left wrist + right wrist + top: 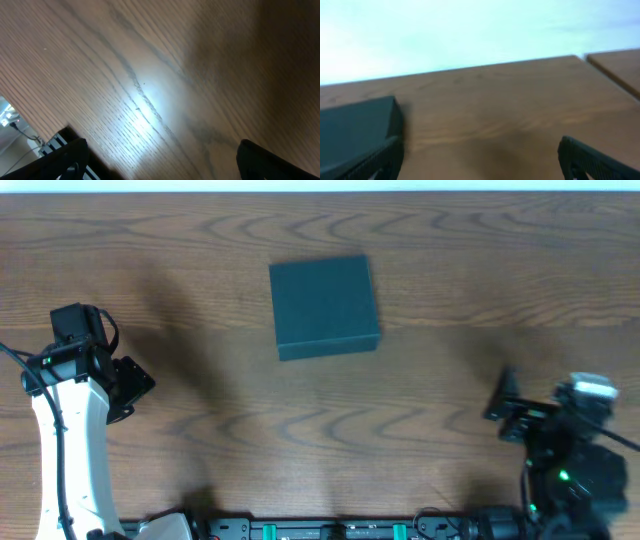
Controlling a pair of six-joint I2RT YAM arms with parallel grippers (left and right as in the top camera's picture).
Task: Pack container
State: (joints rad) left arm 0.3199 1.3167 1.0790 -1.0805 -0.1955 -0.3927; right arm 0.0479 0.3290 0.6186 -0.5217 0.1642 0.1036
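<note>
Overhead, the container (325, 307) sits shut on the wooden worktop (200, 240): a matte, dark teal square with a flat lid. The left tool (135, 385) and right tool (503, 405) flank it, well apart. From the left wrist, fingers (65, 160) are spread over bare wood. From the right wrist, fingers (595, 160) are also apart, with the container's corner beside the left one.

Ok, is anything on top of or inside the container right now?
Nothing rests on the container; its flat top is bare. It is closed, so the inside is hidden.
</note>
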